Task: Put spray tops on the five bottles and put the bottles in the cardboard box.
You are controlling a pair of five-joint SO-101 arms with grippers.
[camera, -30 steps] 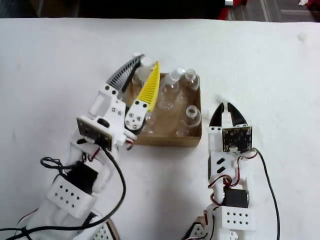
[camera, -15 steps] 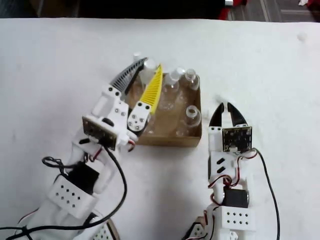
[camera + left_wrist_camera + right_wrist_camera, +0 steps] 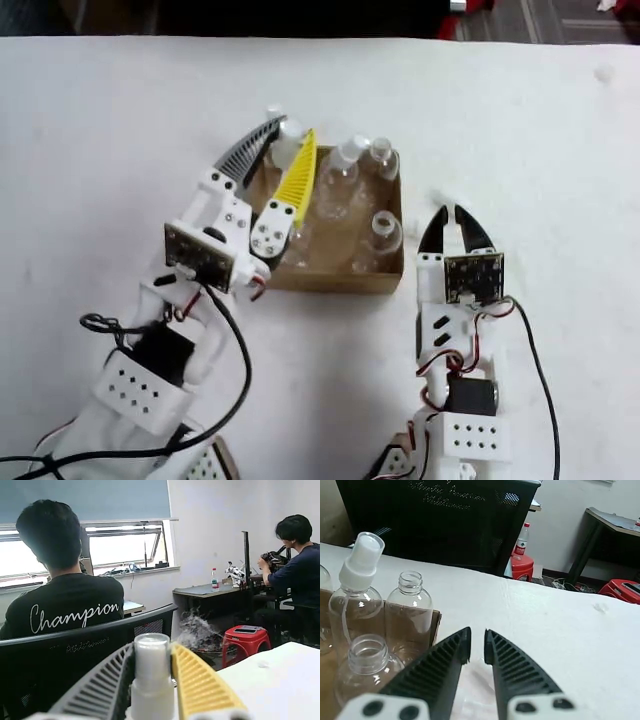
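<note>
At the left, the left gripper [image 3: 297, 128] is seen clamped on the held bottle [image 3: 152, 672], its grey and yellow fingers pressed against either side of the white spray top. The held bottle stands upright, long axis vertical, at the far left corner of the cardboard box [image 3: 340, 282]. Whether its base rests on the box floor cannot be told. The coming move is judged to turn on this: the bottle lies straight between the jaws and at that corner, so only a lowering and a release would be called for, with care that the neighbouring bottle is not knocked.

Further right inside the box, a second capped bottle [image 3: 338, 175] is found upright, just beside the yellow finger. Two bottles without tops are then counted: the far open-necked bottle [image 3: 381, 155] at the far right corner and the near open-necked bottle [image 3: 385, 230] against the right wall. Another clear shape may lie by the yellow finger's base, but this cannot be made certain. Three fitted spray tops, one of them behind the grey finger, and two bare necks are thus counted, and the task is judged part done.

At the right, the right gripper [image 3: 451, 212] is placed just outside the box's right wall, above the white table [image 3: 520, 130], its black fingers a narrow gap apart with nothing between them. It is the nearer arm to both open-necked bottles, which lie to its left
</note>
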